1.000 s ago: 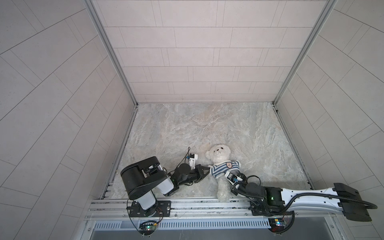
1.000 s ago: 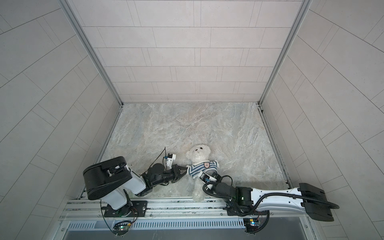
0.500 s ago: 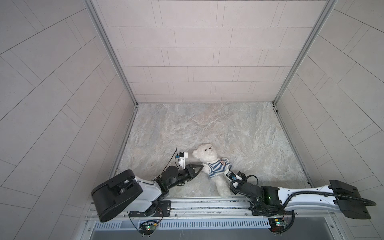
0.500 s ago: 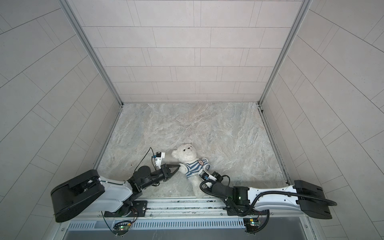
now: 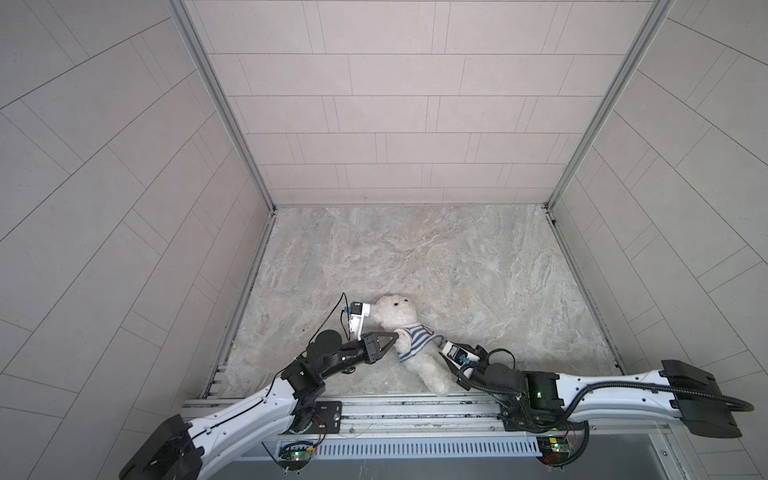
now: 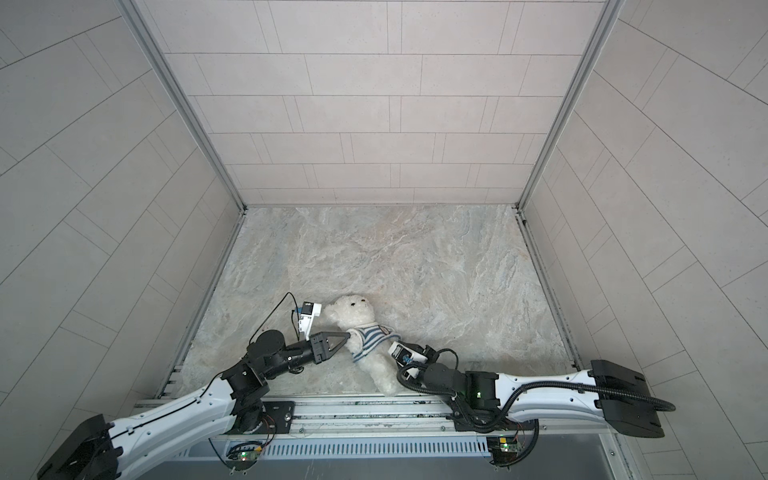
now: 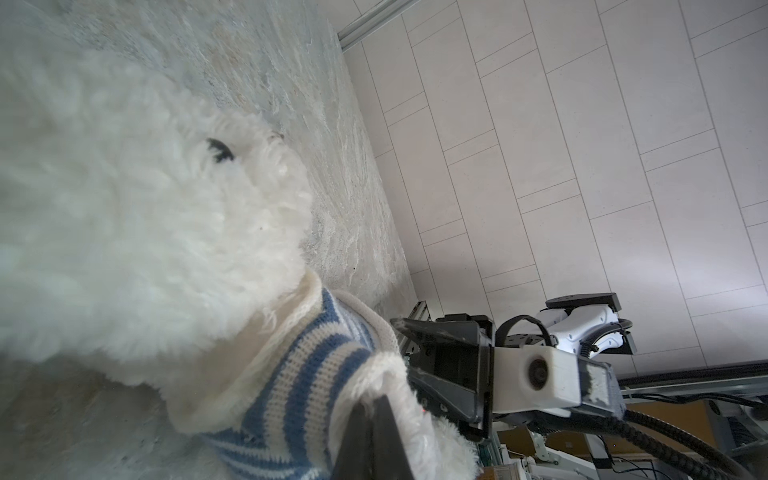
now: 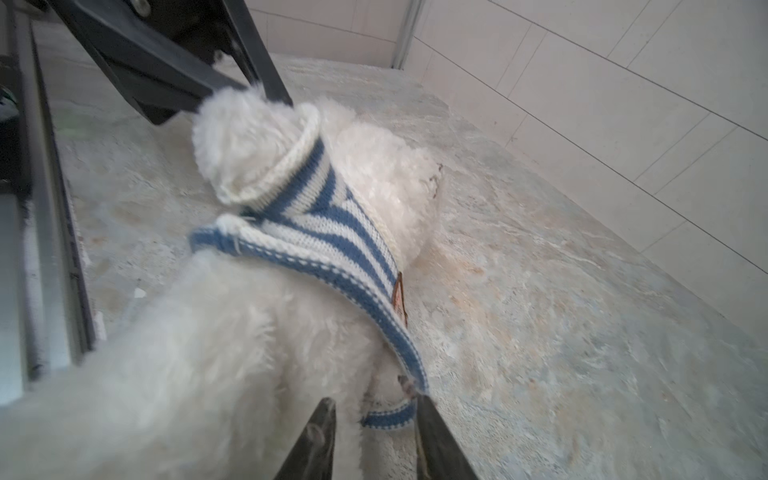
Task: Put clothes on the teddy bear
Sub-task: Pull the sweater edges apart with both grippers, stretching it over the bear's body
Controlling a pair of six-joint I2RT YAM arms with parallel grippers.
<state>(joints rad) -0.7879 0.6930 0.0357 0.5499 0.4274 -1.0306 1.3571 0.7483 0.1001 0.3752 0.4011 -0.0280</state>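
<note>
- Teddy bear (image 5: 422, 365) lies face up near the front edge of the table (image 5: 457, 270).
- Shirt (image 5: 413, 341) is over the head, with 1 paw out through a sleeve. The other sleeve is hidden.
- Left gripper (image 5: 392, 337) is pinched closed on that paw.
- Right gripper (image 8: 374, 401): fingers apart at the hem, gripping nothing.
- Remaining, probably: pull the hem down over the bare belly.

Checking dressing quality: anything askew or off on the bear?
Yes. The striped shirt sits bunched high on the chest of the teddy bear, its hem slanting, belly bare. The left gripper is shut on the paw poking from one sleeve; the right gripper stands open at the hem. No damage visible.
</note>
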